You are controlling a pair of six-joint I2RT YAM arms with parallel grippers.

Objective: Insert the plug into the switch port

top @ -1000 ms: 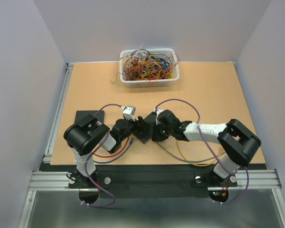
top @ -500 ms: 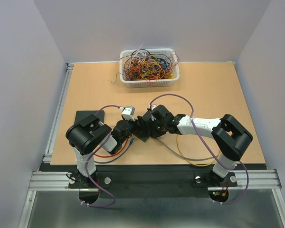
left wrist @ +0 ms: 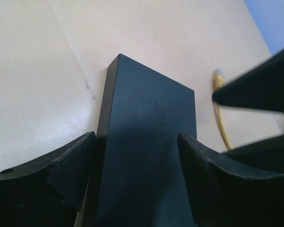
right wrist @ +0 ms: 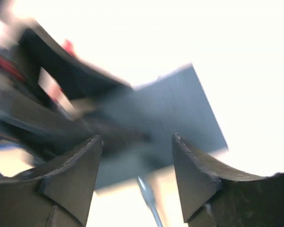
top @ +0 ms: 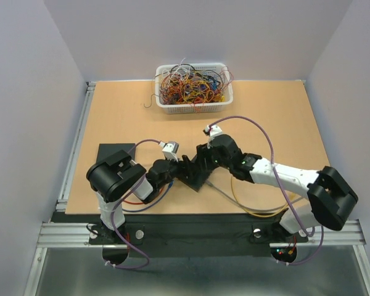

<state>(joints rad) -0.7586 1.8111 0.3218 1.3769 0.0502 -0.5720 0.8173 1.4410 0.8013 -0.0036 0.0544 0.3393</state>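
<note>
I am clamping my left pincer point(left wrist: 136, 151) on the flat matte-black rectangular box point(left wrist: 146, 109), bracing it for plugging; my right pincer point(right wrist: 136, 142) is hovering spread apart, empty.

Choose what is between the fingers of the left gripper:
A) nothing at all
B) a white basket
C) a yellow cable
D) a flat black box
D: in the left wrist view, the flat black box fills the gap of the left gripper, with one finger against each of its sides.
</note>
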